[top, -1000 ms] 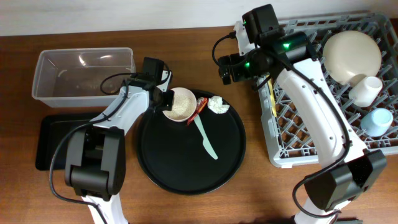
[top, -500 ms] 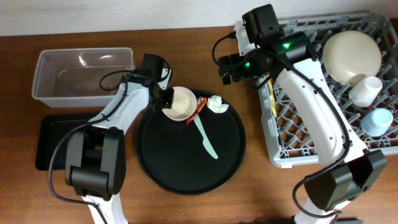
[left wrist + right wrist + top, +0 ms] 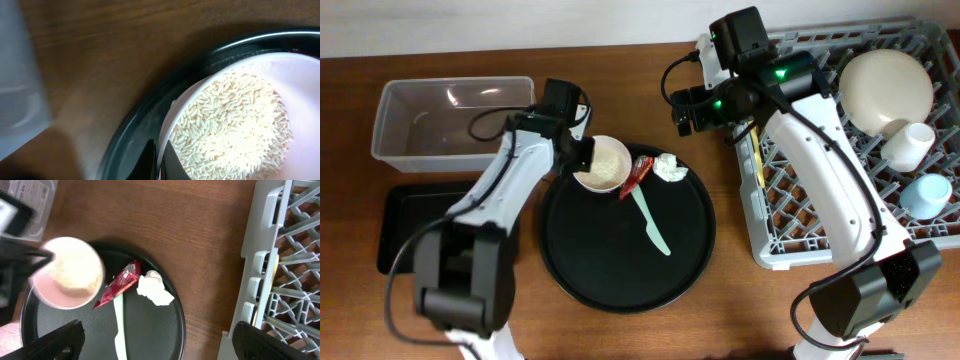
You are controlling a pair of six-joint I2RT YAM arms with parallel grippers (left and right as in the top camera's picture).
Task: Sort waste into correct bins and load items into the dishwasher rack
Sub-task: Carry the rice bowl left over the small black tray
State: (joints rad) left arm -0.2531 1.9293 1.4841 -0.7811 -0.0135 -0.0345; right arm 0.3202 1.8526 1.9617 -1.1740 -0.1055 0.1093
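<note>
My left gripper (image 3: 582,153) is shut on the rim of the pink-rimmed bowl (image 3: 602,165), which holds the whitish rice grains (image 3: 230,125). The bowl is over the left edge of the round black tray (image 3: 620,275). In the left wrist view the fingers (image 3: 160,162) pinch the bowl wall. The red wrapper (image 3: 638,176), the paper wad (image 3: 669,167) and the mint-green knife (image 3: 653,226) lie on the round tray. My right gripper (image 3: 692,112) is open and empty, hovering between the tray and the grey rack (image 3: 790,240). The rack holds the cream plate (image 3: 887,88), white cup (image 3: 910,143), blue cup (image 3: 927,194) and yellow spoon (image 3: 757,160).
The clear tub (image 3: 450,120) stands at the back left, with the shallow black tray (image 3: 395,225) in front of it. The right wrist view shows the bowl (image 3: 70,275), wrapper (image 3: 120,282), wad (image 3: 155,289), knife (image 3: 119,325) and the rack's edge (image 3: 265,275).
My left gripper has lifted the bowl of rice a little. The right arm has not moved.
</note>
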